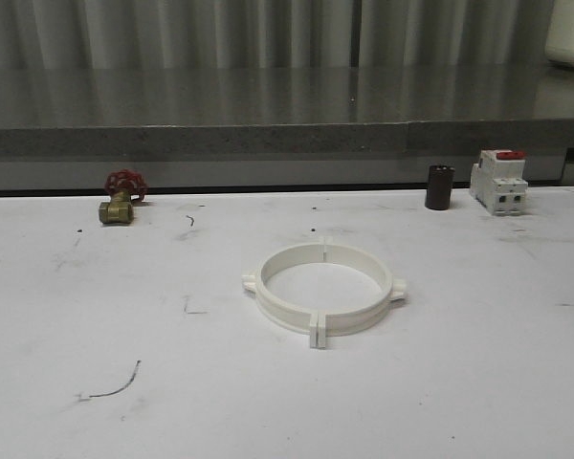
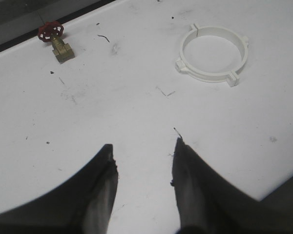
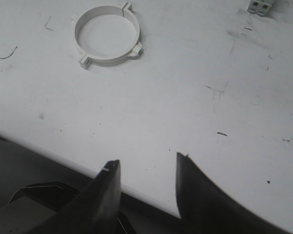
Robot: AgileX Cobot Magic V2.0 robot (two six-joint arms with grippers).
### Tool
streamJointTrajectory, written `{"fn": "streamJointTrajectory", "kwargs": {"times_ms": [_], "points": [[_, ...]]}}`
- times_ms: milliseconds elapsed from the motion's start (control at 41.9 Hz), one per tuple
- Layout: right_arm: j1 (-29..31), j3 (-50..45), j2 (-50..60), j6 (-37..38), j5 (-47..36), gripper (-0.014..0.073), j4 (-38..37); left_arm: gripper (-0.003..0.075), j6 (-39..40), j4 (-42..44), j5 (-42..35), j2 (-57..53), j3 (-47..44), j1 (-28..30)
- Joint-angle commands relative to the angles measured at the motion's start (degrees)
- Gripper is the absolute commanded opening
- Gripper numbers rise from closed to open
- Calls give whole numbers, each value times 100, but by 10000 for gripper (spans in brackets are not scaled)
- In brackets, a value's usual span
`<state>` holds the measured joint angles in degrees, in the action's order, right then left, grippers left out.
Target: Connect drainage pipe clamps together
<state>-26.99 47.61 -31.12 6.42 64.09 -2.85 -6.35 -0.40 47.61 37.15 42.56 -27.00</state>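
The two white drainage pipe clamps (image 1: 322, 288) lie joined as one ring in the middle of the white table, end tabs meeting at the near and far seams, a nub on each outer side. The same ring shows in the left wrist view (image 2: 212, 54) and in the right wrist view (image 3: 107, 36). My left gripper (image 2: 143, 145) hangs open over bare table, well short of the ring, nothing between its dark fingers. My right gripper (image 3: 148, 160) is open too, over the table's front edge, far from the ring and holding nothing.
A brass valve with a red handwheel (image 1: 121, 196) sits at the back left. A dark cylinder (image 1: 439, 186) and a white breaker with a red top (image 1: 498, 180) stand at the back right. A grey ledge (image 1: 268, 139) runs behind the table.
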Motion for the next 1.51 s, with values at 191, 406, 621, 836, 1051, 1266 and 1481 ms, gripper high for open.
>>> {"fn": "streamJointTrajectory", "kwargs": {"times_ms": [191, 406, 621, 836, 1051, 1266, 1481], "points": [[40, 49, 234, -69, -574, 196, -13, 157, 1, -49, -413, -13, 150, 4], [40, 49, 234, -69, -598, -116, -13, -20, 1, -49, -413, -13, 150, 4], [40, 49, 234, -69, -572, -116, -13, -20, 1, -49, -413, -13, 150, 4], [40, 49, 234, -69, -572, -116, -13, -20, 1, -49, -413, -13, 150, 4], [40, 49, 234, -69, -565, -116, -13, -20, 1, -76, -847, -564, -385, 204], [40, 49, 234, -69, -565, -116, -13, -20, 1, -85, -2601, -1990, -1919, 1465], [40, 49, 234, -69, -565, -116, -13, -20, 1, -85, -4634, -3281, -3673, 2423]]}}
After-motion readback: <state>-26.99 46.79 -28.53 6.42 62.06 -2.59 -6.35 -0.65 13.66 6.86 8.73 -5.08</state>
